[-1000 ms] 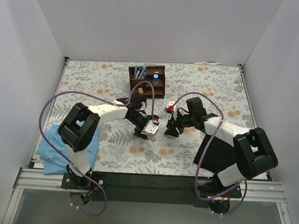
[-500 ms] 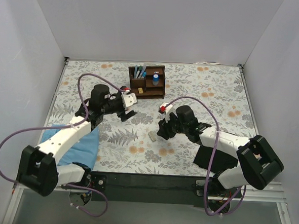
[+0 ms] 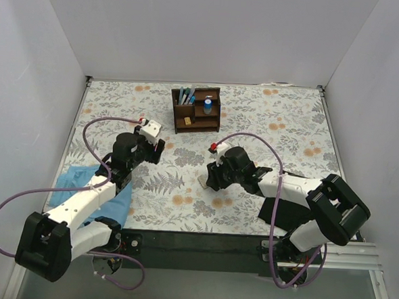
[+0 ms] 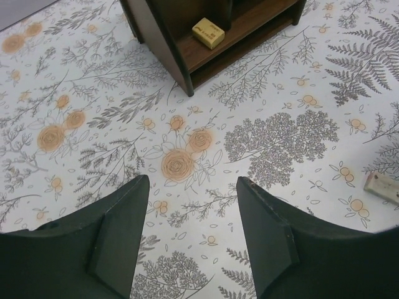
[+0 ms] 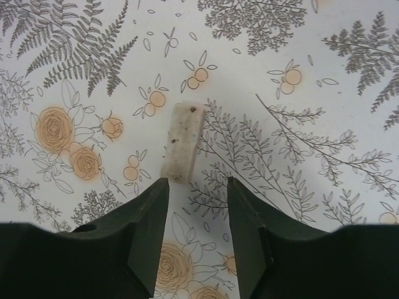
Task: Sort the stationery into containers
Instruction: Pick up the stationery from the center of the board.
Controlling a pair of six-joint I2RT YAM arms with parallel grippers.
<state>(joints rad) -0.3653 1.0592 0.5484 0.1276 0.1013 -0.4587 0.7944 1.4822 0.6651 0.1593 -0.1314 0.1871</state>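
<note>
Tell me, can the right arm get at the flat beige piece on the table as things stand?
Probably yes. The right gripper hovers open just short of the beige piece, which lies alone on the flowered table. Nothing stands between them.

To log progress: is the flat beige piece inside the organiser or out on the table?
Out. The flat beige piece lies on the table before the open right end effector, far from the organiser.

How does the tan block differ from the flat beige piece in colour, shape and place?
The tan block is yellowish and compact; the flat beige piece is paler, speckled, elongated. The block sits on the organiser shelf; the piece lies on the tablecloth. Both are small, rectangular and ungripped.
</note>
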